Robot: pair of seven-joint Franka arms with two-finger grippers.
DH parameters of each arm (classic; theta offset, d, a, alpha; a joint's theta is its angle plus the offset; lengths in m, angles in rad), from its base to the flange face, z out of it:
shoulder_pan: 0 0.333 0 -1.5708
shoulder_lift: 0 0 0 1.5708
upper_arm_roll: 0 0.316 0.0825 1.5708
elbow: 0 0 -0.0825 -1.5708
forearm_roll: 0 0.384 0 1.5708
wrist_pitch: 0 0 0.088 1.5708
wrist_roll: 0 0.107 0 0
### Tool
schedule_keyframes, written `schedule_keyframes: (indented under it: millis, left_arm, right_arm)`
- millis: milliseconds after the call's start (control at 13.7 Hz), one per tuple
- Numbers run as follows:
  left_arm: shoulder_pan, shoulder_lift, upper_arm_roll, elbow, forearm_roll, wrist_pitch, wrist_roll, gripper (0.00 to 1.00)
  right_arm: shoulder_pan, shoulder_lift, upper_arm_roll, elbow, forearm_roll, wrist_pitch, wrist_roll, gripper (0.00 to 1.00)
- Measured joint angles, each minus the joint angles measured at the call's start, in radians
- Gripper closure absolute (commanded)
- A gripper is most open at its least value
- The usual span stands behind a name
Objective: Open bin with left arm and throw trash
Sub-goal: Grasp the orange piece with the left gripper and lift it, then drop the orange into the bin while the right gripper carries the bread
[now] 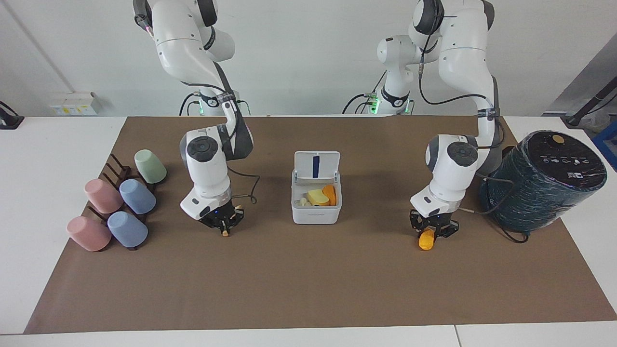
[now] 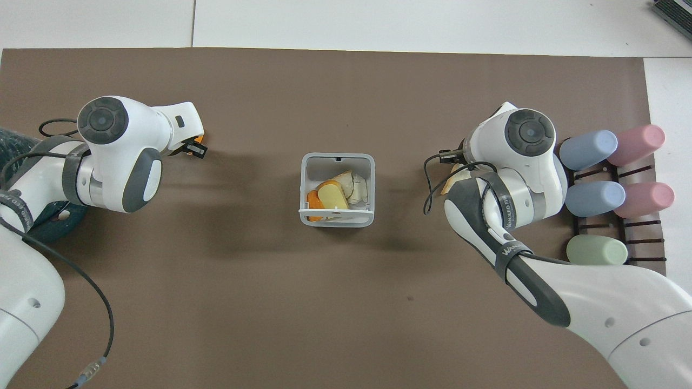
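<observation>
At each worktop end, left pincer [image 1: 433,230] grips an orange wedge [image 1: 426,239]; right pincer [image 1: 222,221] clamps a pale piece [image 1: 224,233].

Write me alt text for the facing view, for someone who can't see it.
Two white robot arms reach down to a brown mat on either side of an open white bin that holds food pieces. The left end effector is on an orange piece, the right end effector on a small pale piece. Pastel cups lie at one end, a dark teal cylinder at the other.

Bright, even light; soft shadows; sharp focus.
</observation>
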Motion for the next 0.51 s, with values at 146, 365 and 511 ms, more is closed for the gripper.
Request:
schedule_keyframes:
  millis: [146,365,511]
  left_arm:
    - [-0.008,0.0,-0.006,0.062,0.0,-0.079,0.0,1.0]
    - [-0.056,0.003,-0.009,0.195,-0.028,-0.268,-0.011,1.0]
    - [-0.107,0.002,-0.01,0.26,-0.109,-0.373,-0.05,1.0]
  right_arm:
    - [0.001,-0.017,0.0,0.035,0.093,-0.029,0.002,1.0]
    - [0.004,-0.043,0.001,0.069,0.227,-0.04,0.038,1.0]
    - [0.011,-0.052,0.002,0.09,0.261,-0.05,0.063,1.0]
